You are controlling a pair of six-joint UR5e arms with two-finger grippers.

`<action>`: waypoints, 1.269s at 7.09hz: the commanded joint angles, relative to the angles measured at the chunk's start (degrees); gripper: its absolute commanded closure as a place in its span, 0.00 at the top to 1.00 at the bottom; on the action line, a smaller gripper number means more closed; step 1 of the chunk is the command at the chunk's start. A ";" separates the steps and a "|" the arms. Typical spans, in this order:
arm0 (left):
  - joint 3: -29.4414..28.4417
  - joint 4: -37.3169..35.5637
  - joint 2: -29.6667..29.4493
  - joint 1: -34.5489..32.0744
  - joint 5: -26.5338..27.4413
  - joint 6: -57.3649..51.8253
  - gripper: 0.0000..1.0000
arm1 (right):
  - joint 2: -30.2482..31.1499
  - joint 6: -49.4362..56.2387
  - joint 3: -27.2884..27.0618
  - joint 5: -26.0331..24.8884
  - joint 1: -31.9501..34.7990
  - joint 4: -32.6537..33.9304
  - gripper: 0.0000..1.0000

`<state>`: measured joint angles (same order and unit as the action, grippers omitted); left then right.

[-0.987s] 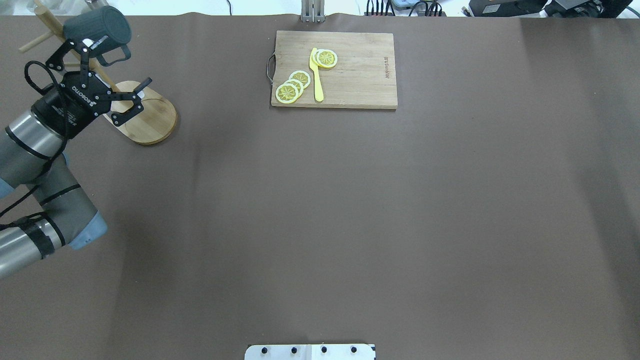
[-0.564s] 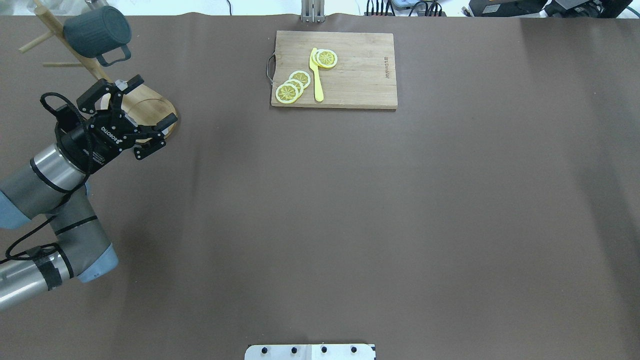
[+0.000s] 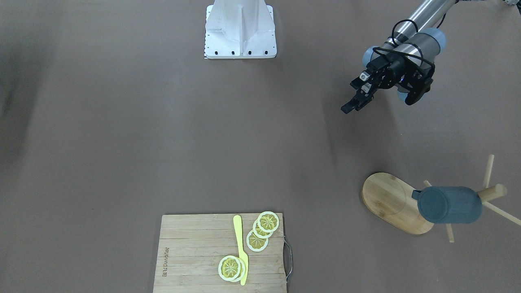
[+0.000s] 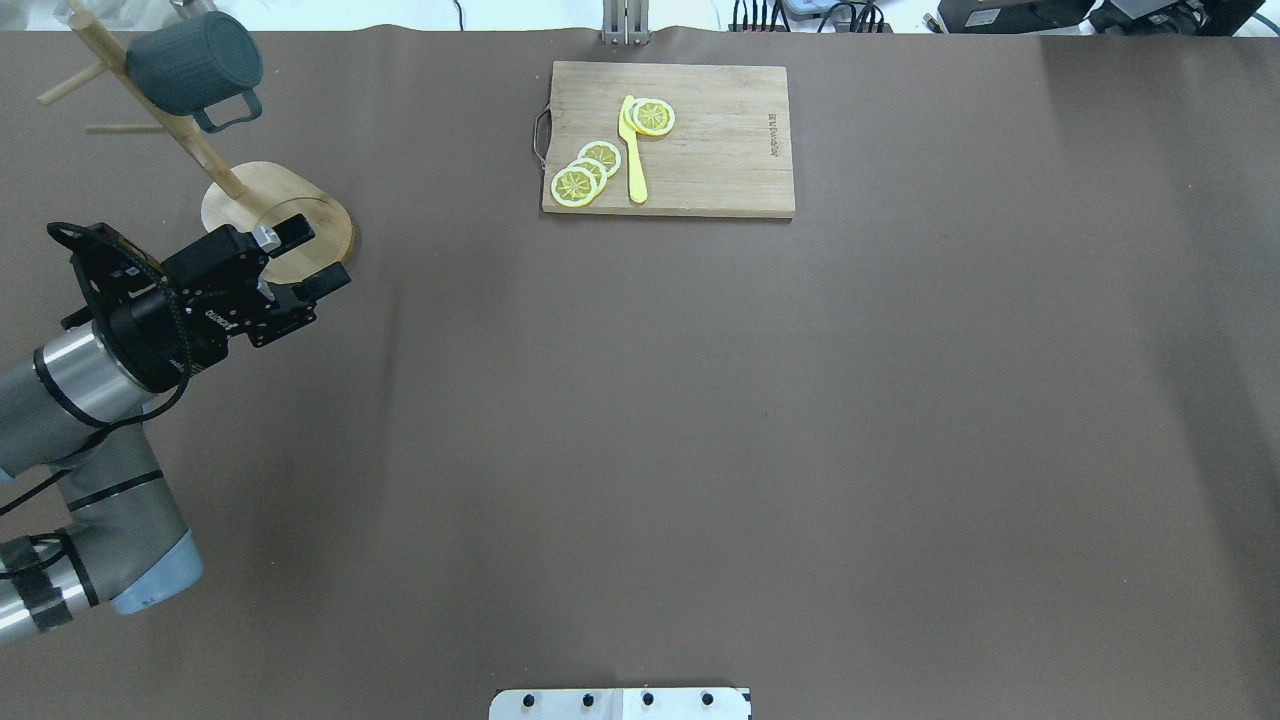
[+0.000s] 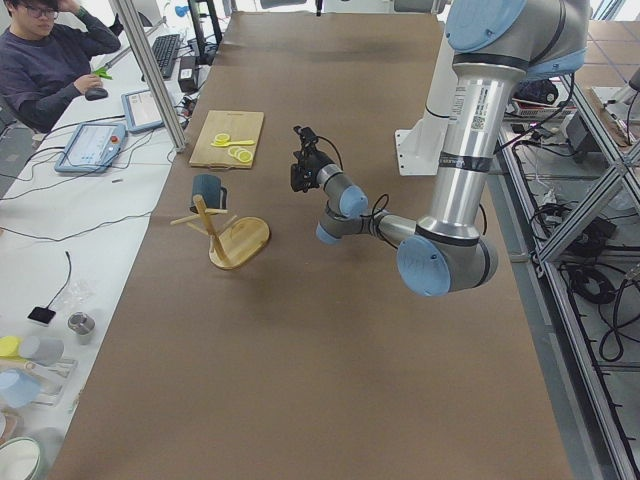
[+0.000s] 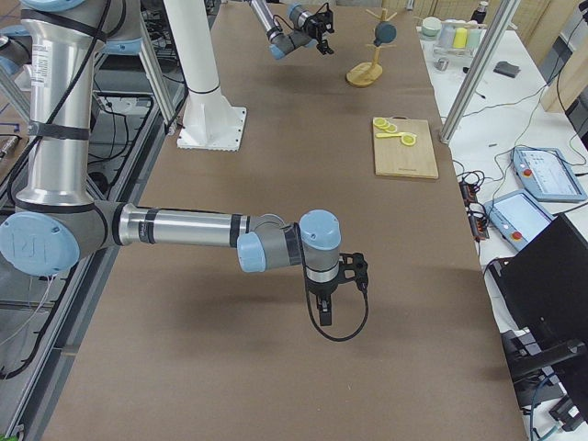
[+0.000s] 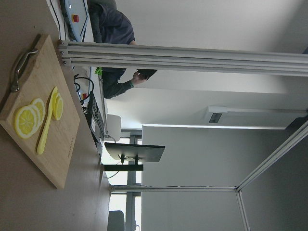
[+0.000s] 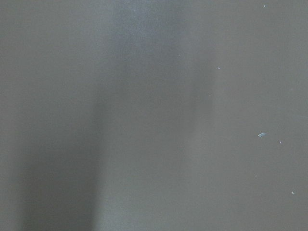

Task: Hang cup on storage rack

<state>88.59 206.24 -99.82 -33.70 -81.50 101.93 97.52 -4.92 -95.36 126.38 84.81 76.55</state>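
The dark slate-blue cup (image 4: 195, 62) hangs by its handle on a peg of the bamboo storage rack (image 4: 290, 215), at the far left of the table. It also shows in the front-facing view (image 3: 447, 204), over the rack's oval base (image 3: 388, 199). My left gripper (image 4: 318, 255) is open and empty. It hovers just on the robot's side of the rack base, clear of the cup, and also shows in the front-facing view (image 3: 379, 104). My right gripper (image 6: 326, 312) shows clearly only in the exterior right view, low over the table far from the rack. I cannot tell whether it is open or shut.
A rectangular bamboo cutting board (image 4: 720, 140) with lemon slices (image 4: 585, 172) and a yellow knife (image 4: 633, 150) lies at the far middle of the table. The white robot base plate (image 3: 240, 28) sits at the near edge. An operator (image 5: 45, 60) sits beyond the far edge.
My open left gripper has drawn back from the cup toward the robot and turned, and is now beside the rack base. The cup stays hanging on its peg.
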 commanded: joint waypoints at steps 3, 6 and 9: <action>10.72 -15.56 7.26 -0.14 -3.05 -32.24 0.99 | 0.21 0.00 0.00 0.00 0.00 0.00 1.00; 11.34 -24.63 10.59 -0.84 -3.22 -53.72 0.99 | 0.21 0.00 0.17 0.00 0.00 0.09 1.00; 14.42 -38.42 13.67 -3.20 -3.49 -71.40 0.99 | 0.21 0.00 0.17 0.00 0.00 0.00 1.00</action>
<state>102.34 172.69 -87.32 -35.43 -84.96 36.43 97.74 -4.92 -95.22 126.39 84.81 76.58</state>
